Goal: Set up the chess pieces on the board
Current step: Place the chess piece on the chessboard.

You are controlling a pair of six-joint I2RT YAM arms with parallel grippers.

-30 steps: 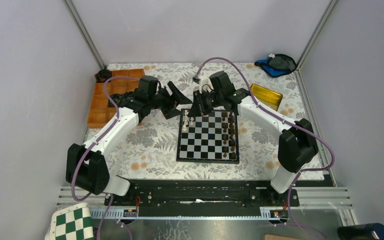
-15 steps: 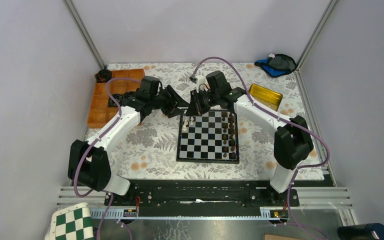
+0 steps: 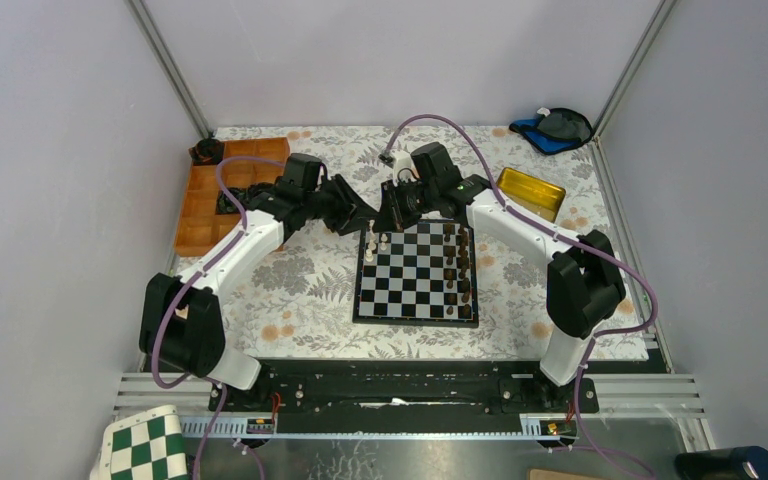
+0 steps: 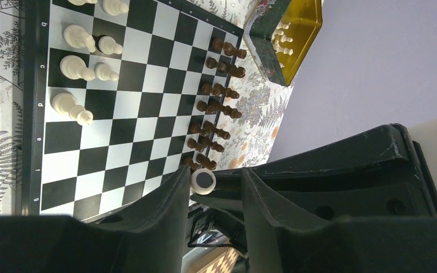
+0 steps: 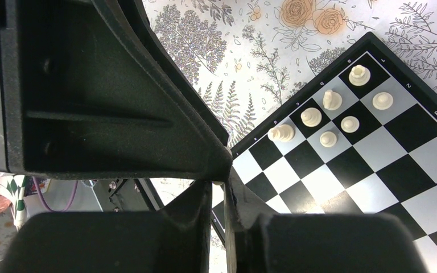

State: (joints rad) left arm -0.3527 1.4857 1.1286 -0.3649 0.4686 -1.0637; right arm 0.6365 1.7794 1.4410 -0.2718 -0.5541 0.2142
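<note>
White chess piece (image 4: pixel 203 182) held in the air just past the far left corner of the board (image 3: pixel 412 285).
The white chess piece, its round base turned toward the left wrist camera, sits at the tip of the right fingers (image 5: pixel 196 213), which are narrowed to a thin slit and appear to pinch it. The left fingers (image 4: pixel 168 216) straddle it with a gap wider than the piece: one lies just beside it, the other stands apart. Both arms meet above the floral bench (image 3: pixel 300 285). Seven white pieces (image 5: pixel 311 116) stand in two rows at that corner of the board, and dark pieces (image 4: pixel 222 67) line the opposite edge.
</note>
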